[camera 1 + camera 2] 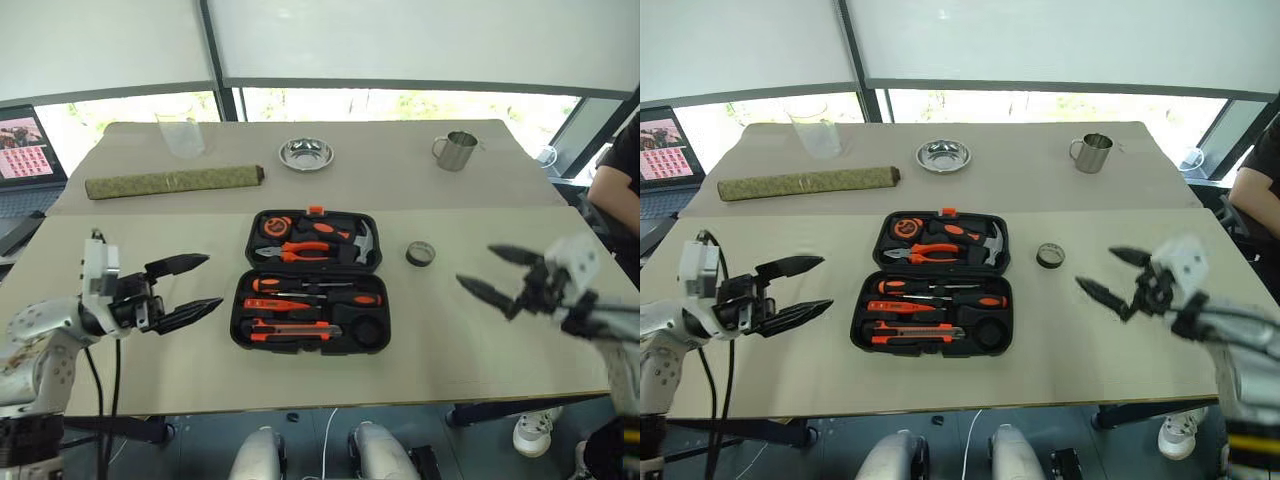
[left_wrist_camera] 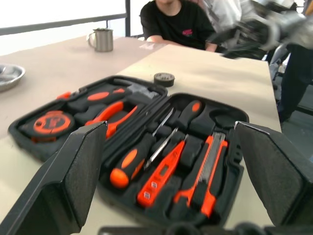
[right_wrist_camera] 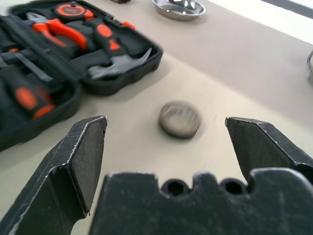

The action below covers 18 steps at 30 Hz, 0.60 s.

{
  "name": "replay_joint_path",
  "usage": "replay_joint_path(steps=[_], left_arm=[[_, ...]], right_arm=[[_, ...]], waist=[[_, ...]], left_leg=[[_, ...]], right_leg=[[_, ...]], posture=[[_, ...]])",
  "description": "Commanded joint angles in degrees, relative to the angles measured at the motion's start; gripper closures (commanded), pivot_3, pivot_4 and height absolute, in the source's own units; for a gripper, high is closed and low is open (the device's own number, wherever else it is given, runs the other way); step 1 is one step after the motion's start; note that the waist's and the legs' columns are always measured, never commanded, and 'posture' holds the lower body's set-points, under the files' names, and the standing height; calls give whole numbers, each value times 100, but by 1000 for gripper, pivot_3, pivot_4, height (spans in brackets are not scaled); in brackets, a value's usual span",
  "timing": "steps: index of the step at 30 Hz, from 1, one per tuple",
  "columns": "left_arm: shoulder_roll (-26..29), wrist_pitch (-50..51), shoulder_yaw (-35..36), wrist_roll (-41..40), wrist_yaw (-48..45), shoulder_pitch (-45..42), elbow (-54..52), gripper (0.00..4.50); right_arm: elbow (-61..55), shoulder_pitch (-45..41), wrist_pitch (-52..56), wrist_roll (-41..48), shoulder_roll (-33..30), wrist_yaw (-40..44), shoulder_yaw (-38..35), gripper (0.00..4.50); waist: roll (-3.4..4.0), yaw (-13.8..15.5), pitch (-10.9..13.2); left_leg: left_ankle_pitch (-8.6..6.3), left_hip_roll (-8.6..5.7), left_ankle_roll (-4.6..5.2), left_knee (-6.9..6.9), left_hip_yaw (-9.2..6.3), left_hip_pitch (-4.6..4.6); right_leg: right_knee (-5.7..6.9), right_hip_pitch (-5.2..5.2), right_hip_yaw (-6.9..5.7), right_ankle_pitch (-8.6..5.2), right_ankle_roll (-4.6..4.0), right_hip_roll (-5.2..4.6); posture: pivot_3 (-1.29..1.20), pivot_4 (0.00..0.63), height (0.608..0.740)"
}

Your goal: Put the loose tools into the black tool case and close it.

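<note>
The black tool case (image 1: 243,300) lies open at the table's middle. Its near half holds two screwdrivers (image 2: 134,161), an orange tester pen (image 2: 161,174) and a utility knife (image 2: 208,171). Pliers, a hammer and a tape measure sit in the far half. A black tape roll (image 1: 421,254) lies on the table just right of the case, seen ahead of the fingers in the right wrist view (image 3: 180,119). My left gripper (image 1: 214,281) hangs open left of the case, pointing at it. My right gripper (image 1: 474,264) is open to the right of the tape roll, empty.
A rolled green mat (image 1: 175,181), a clear cup (image 1: 182,135), a steel bowl (image 1: 306,153) and a metal mug (image 1: 457,150) stand along the far half of the table. A person in black (image 1: 620,180) sits at the right edge. A screen (image 1: 25,148) is at far left.
</note>
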Motion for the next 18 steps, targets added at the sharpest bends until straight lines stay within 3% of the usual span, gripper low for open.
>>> replay_joint_path(steps=[1,4,7,11,18], left_arm=[[-180,-170,-170,141,159,-188,-58,21],[-311,-215,-381,250,208,-268,-88,21],[-383,-291,-504,333,226,-287,-171,21],[-388,-392,-589,404,225,-152,-368,0],[-335,-497,-559,470,193,107,-540,0]], right_arm=[[961,-1215,493,-745,-170,500,1084,0],[2208,-2246,163,-1462,-12,870,1891,0],[3094,-2833,-70,-1895,222,1126,2379,0],[4016,-3337,-403,-2358,503,1256,2721,1046],[4789,-3707,-1171,-2548,753,1356,2658,3486]], waist=[[-3,-1,2],[-8,35,3],[-8,79,3],[-8,94,3],[-7,81,3]], left_leg=[[0,0,0,-2,-1,-10],[1,-7,1,6,-3,-83],[0,-9,1,12,1,-95],[-3,-9,2,12,-1,-115],[-3,-8,1,12,-1,-111]], right_leg=[[0,-11,-2,2,-5,0],[13,-83,-3,9,-6,-2],[12,-93,-2,12,-3,-7],[0,-100,-9,14,0,-12],[6,-100,-10,16,1,-12]], posture=[[0,150,740],[0,150,740],[0,150,740],[0,150,740],[0,150,740]])
